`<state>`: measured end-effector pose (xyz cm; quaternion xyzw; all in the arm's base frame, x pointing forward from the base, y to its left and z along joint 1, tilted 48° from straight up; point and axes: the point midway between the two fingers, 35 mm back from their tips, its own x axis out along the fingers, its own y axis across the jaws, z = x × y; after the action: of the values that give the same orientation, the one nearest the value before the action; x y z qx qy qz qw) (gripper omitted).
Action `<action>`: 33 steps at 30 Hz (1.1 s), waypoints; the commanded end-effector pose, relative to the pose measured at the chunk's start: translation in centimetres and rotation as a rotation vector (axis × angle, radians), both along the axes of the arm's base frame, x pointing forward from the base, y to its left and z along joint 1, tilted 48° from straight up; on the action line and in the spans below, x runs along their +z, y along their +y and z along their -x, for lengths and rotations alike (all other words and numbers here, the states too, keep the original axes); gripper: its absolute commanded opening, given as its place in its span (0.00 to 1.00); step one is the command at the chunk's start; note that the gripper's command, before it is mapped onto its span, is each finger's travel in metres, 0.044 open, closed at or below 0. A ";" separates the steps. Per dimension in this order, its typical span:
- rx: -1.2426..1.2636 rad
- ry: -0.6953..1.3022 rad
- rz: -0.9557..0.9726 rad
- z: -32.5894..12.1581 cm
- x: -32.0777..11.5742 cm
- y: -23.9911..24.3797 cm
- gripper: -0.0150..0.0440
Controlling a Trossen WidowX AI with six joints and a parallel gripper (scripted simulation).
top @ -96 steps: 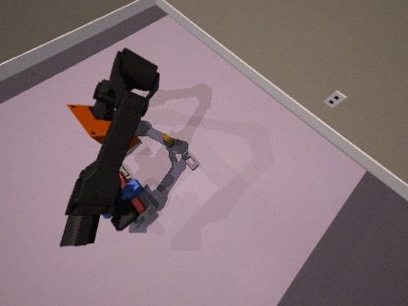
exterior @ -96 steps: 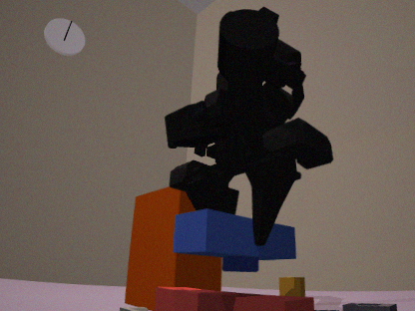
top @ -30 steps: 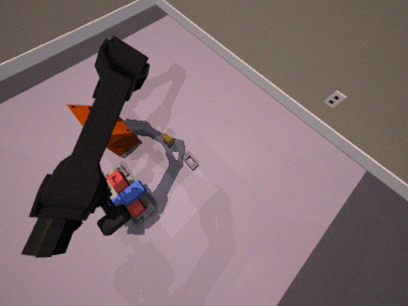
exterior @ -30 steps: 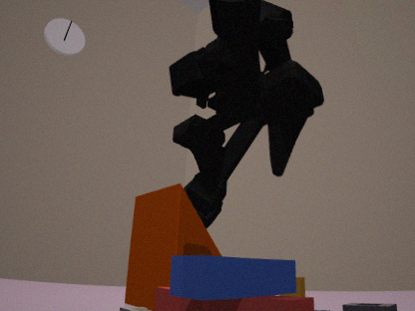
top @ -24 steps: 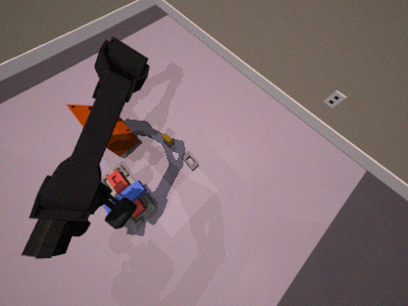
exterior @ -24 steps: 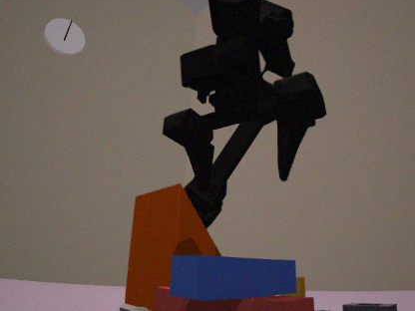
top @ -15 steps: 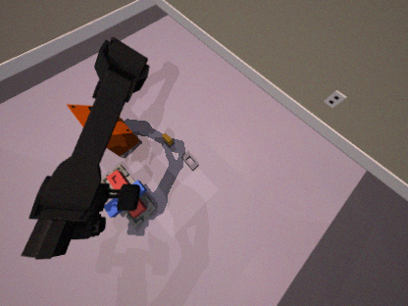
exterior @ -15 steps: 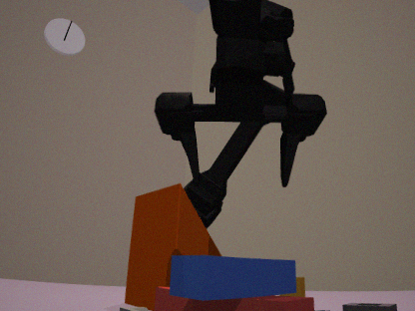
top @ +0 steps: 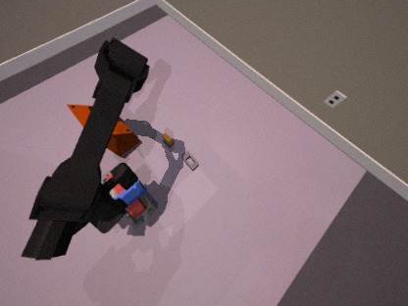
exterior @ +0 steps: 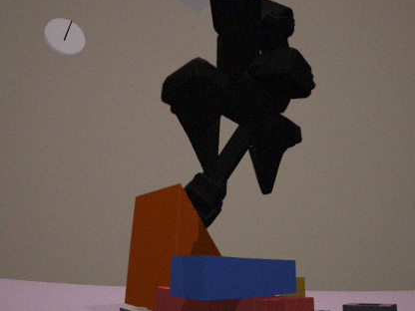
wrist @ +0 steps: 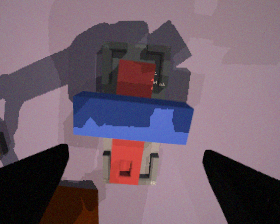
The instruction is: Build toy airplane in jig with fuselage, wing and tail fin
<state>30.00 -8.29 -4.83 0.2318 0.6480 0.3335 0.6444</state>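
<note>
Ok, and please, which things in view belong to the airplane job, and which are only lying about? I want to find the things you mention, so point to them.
For the job:
- grey cradle (top: 154, 207) (wrist: 106, 70)
- red body (top: 135, 207) (exterior: 294, 303) (wrist: 135, 77)
- blue wing (top: 132, 192) (exterior: 239, 278) (wrist: 130, 117)
- yellow block (top: 168, 139) (exterior: 300, 287), probably the tail fin

Seemingly just lying about:
- orange wedge (top: 124, 144) (exterior: 154, 247) (wrist: 75, 206)
- small grey frame (top: 194, 166) (exterior: 369, 306) (wrist: 3, 145)

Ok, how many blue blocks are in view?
1: the blue wing, lying across the top of the red fuselage.

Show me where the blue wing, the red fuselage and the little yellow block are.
Blue wing (top: 131, 193) (exterior: 239, 278) (wrist: 132, 119): top, exterior and wrist views, on its broad middle.
Red fuselage (top: 135, 207) (wrist: 136, 79): top and wrist views, on one end.
Yellow block (top: 168, 139) (exterior: 300, 286): top and exterior views, on its visible body.
</note>
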 end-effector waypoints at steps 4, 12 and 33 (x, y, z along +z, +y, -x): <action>0.050 -0.044 -0.004 0.1 -0.1 0.0 1.00; 0.045 -0.041 0.008 1.3 7.4 5.3 1.00; 0.050 -0.035 -0.014 11.9 17.3 16.2 1.00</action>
<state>18.63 7.52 12.46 0.2109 0.6389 0.3575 0.6477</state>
